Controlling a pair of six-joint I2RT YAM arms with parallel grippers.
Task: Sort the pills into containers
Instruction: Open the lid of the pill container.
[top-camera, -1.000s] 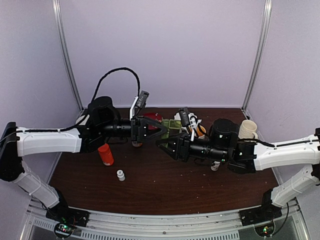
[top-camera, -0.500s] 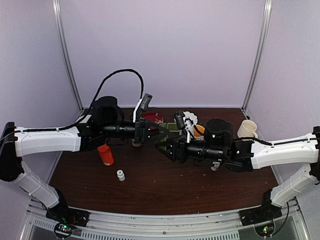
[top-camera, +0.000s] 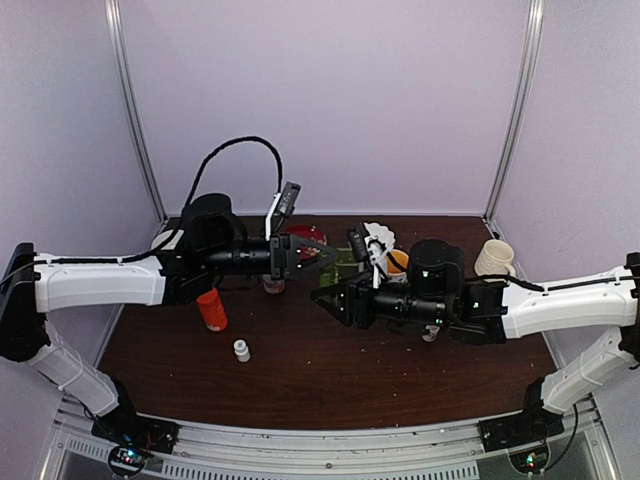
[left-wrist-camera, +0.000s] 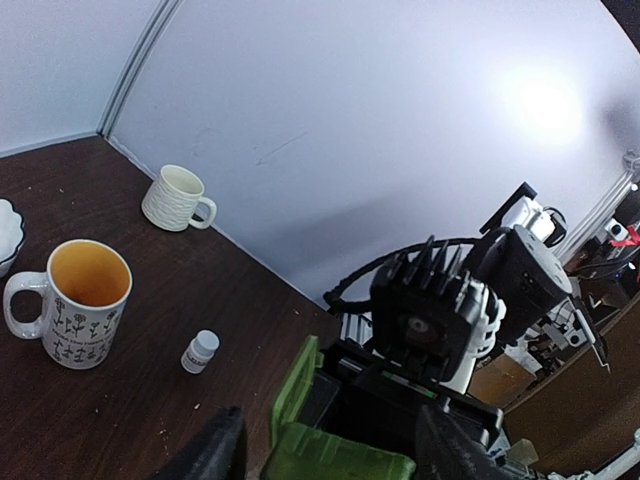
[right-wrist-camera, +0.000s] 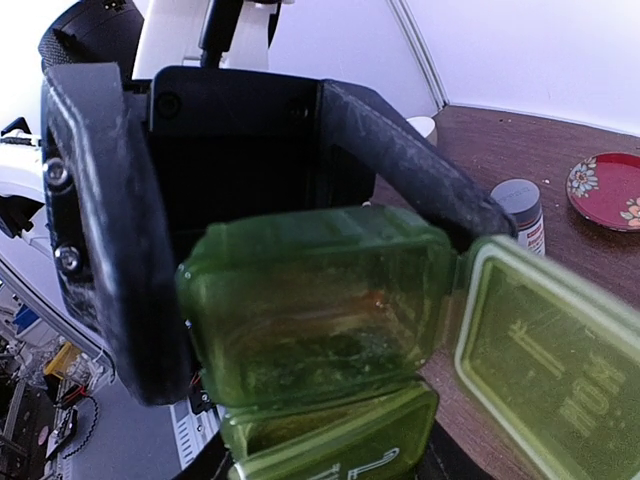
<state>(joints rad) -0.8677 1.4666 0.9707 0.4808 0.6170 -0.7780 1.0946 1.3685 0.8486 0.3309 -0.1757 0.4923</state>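
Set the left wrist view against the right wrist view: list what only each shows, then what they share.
Only the left wrist view: the patterned mug with orange inside, a ribbed white mug, a small white bottle and the right arm's finned black housing. Only the right wrist view: an open compartment of the pill box, its swung-open lid marked MON, a red plate and a grey-capped bottle. Both: that green pill box between the fingers of the right gripper; whether they press on it I cannot tell.
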